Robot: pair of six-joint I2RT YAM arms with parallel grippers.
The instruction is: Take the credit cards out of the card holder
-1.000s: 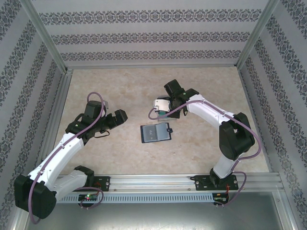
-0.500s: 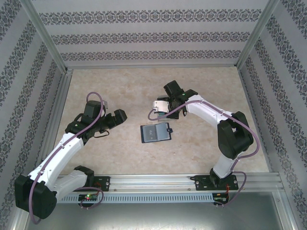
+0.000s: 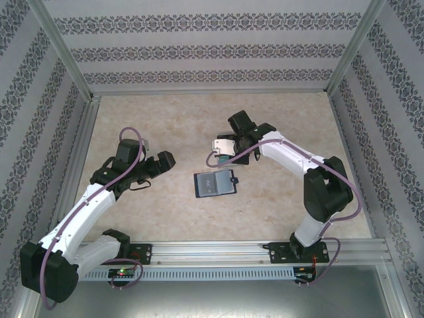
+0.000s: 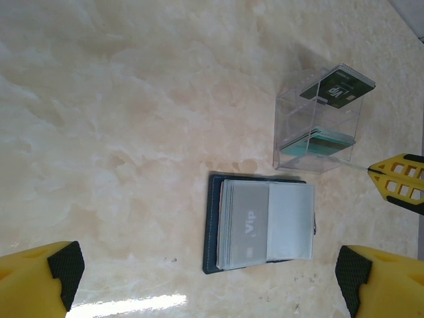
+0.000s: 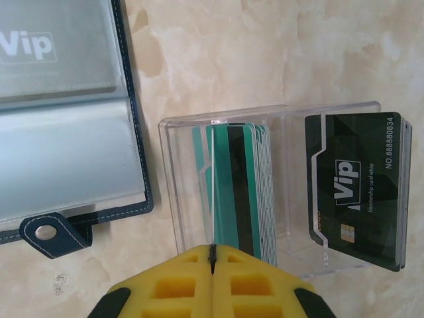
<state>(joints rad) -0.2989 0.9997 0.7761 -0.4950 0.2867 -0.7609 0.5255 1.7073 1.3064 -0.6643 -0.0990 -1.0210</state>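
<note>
Slate-blue, the card holder (image 4: 211, 225) lies open and flat on the pale marbled surface (image 4: 119, 119), with a silvery card (image 4: 244, 228) marked Vip tucked in its clear pocket. My left pincer (image 4: 207, 275) hangs near it, spread wide and holding nothing. Just beside the holder stands a clear box (image 5: 285, 114) with 2 compartments: teal cards (image 5: 232, 192) stand upright in one, and a dark Vip card (image 5: 354, 185) leans in the other. My right pincer (image 5: 212, 262) is pressed shut over the teal stack. Whether it pinches a card edge, I cannot tell.
</note>
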